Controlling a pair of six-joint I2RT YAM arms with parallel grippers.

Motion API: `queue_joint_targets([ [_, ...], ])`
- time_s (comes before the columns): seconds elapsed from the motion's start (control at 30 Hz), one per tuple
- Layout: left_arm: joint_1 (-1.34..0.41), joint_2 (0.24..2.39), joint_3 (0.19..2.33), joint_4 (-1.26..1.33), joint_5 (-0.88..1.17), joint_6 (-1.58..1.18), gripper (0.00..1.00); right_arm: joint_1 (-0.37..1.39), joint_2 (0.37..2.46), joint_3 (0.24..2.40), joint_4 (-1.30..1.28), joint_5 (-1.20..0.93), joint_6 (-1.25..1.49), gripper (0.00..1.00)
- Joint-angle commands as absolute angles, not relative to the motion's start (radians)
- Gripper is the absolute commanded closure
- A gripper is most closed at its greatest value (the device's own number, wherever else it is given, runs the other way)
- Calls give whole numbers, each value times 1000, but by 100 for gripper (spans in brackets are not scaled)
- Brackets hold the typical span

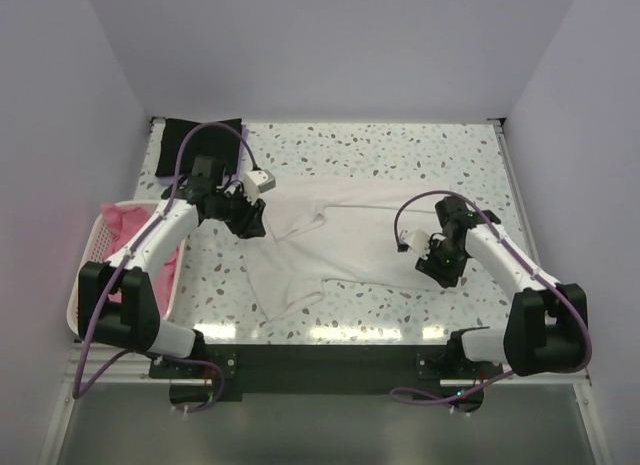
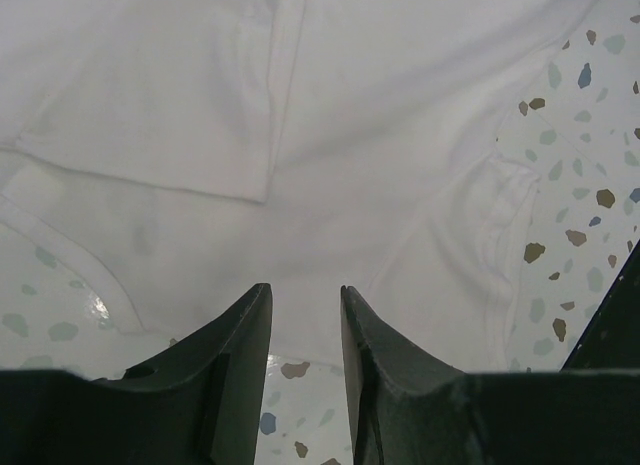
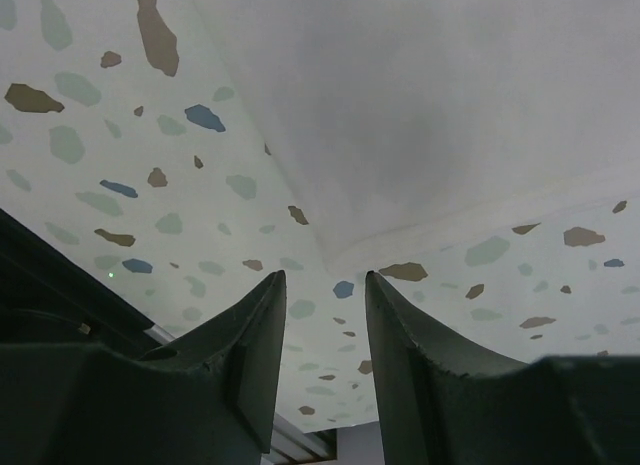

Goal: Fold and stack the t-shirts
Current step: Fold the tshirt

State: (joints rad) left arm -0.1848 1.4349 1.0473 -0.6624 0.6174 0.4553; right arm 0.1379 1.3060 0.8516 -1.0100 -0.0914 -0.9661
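1. Now the white t-shirt [image 1: 330, 235] lies spread at the middle of the table [image 1: 420, 155].
2. Left gripper [image 2: 305, 290], toward the table's left: jaws open, empty.
3. Right gripper [image 3: 325, 277], toward the table's right: jaws open, empty.

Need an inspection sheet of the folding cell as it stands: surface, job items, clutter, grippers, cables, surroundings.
Surface: speckled table, glossy.
Job's things: white t-shirt spread mid-table, a flap folded over on its left side; black t-shirt folded at the far left corner; pink shirts in the basket.
Clutter: nothing seen.
Grippers: left gripper open, empty, over the white t-shirt; right gripper open, empty, at that shirt's right corner.
Cables: purple cables looped along both arms.
Surroundings: plain pale walls.
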Motion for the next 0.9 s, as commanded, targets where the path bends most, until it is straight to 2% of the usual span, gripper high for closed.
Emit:
queue_joint_targets([
  [0.0, -179, 1402, 1042, -644, 647, 446, 61, 150, 1313, 815, -913, -26, -966, 59],
  [0.67, -179, 1433, 1051, -661, 626, 457, 60, 172, 1339, 654, -787, 17, -973, 65],
  [0.77, -179, 1422, 1037, -701, 644, 489, 60, 173, 1342, 631, -762, 20, -974, 68],
  [0.87, -202, 1365, 990, -782, 710, 633, 61, 172, 1342, 620, -746, 25, -969, 78],
])
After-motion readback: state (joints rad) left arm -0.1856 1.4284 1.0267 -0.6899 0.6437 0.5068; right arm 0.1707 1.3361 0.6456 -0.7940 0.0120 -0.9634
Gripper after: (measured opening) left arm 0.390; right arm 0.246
